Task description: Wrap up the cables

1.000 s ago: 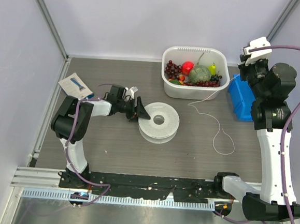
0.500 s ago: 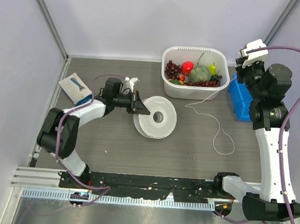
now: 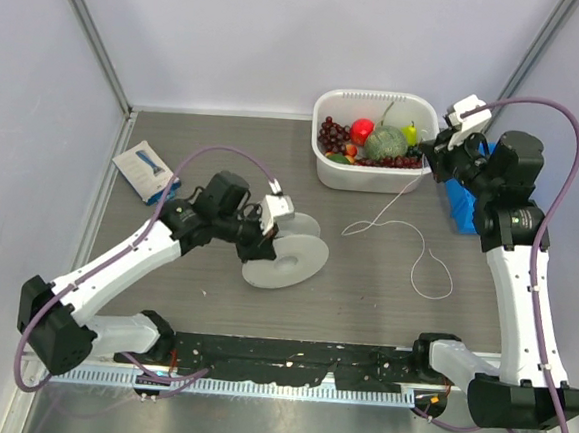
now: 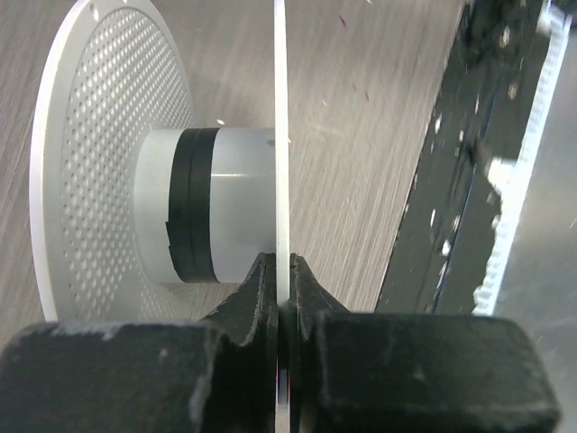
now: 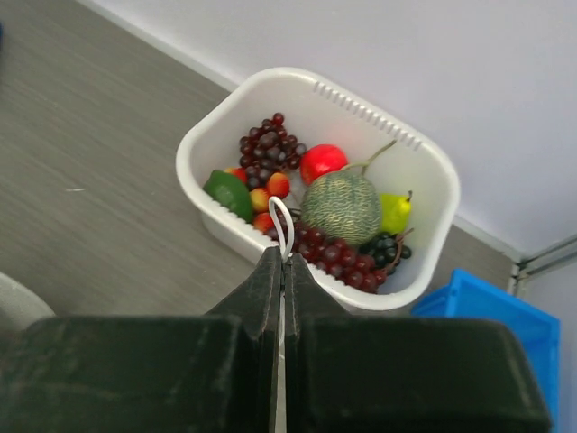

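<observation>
White cord (image 3: 423,251), very thin, trails across the grey counter (image 3: 224,151) right of centre in the overhead view. One end rises toward the upper right and the rest curls into an open loop lower down, well apart from the spool. The right end effector (image 3: 435,158) hangs at the near right corner of the fruit tub (image 3: 373,179), jaws fully closed on the cord. In its wrist view a small loop of cord pokes out just past the fingertips (image 5: 270,271), with the tub behind it. The tub holds dark grapes, a red fruit, a netted green melon and a yellow-green pear. A blue bin (image 3: 461,208) sits just right of the tub, partly behind the right arm. The round white spool (image 3: 289,254) is near the middle of the overhead view, tipped up on edge rather than flat. The left end effector (image 3: 269,227) is clamped on the rim of one of its discs. Its wrist view shows the jaws nipped tight on that thin disc, the perforated second disc to the left, and a black band (image 4: 185,209) around the pale hub. No cord can be seen on the hub. A white and blue packet (image 3: 145,170) lies at the counter's left edge.
</observation>
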### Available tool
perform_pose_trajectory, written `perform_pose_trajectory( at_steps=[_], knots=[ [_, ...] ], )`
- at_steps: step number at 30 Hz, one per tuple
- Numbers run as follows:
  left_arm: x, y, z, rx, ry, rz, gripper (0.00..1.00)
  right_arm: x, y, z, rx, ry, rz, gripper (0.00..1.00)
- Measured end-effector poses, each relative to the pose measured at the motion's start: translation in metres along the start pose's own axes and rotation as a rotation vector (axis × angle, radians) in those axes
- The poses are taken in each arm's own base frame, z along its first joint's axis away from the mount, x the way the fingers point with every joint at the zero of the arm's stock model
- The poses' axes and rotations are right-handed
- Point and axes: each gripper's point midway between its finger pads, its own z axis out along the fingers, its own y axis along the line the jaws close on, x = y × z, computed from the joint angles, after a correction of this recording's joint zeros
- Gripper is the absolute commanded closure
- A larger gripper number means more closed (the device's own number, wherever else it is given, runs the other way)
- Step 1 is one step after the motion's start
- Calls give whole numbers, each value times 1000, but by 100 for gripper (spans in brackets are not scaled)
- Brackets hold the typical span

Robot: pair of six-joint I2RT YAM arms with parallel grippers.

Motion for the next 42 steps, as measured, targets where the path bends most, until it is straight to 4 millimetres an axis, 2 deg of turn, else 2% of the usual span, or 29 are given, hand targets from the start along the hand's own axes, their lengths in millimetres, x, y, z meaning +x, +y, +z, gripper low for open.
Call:
perform_pose_trajectory(
  at_steps=[4,8,13,15,19,27,30,32,37,42],
  knots=[
    [20,-20,-1,21,86,216,100,16,16,3,-70,30,55,99],
    [39,-13,1,11,184,303,100,33,40,3,-164,64,108,99],
    [38,-8,2,-1,202,394,99,61,92,-8,-323,134,148,99],
    [38,-10,3,7,204,424,90,64,107,-11,-376,149,153,99],
    [38,-9,3,10,209,461,70,65,122,-15,-431,162,153,99],
    [39,-6,2,-1,219,478,44,68,136,-16,-480,179,145,99],
    [32,-7,1,-10,206,473,36,69,142,-17,-496,187,156,99],
    [27,-8,-2,-16,190,476,32,72,147,-18,-512,197,168,99],
    [16,-13,-16,-42,132,497,30,84,170,-23,-579,243,198,99],
    [-2,-9,-37,-86,23,439,28,83,192,-30,-660,261,224,99]
  ],
)
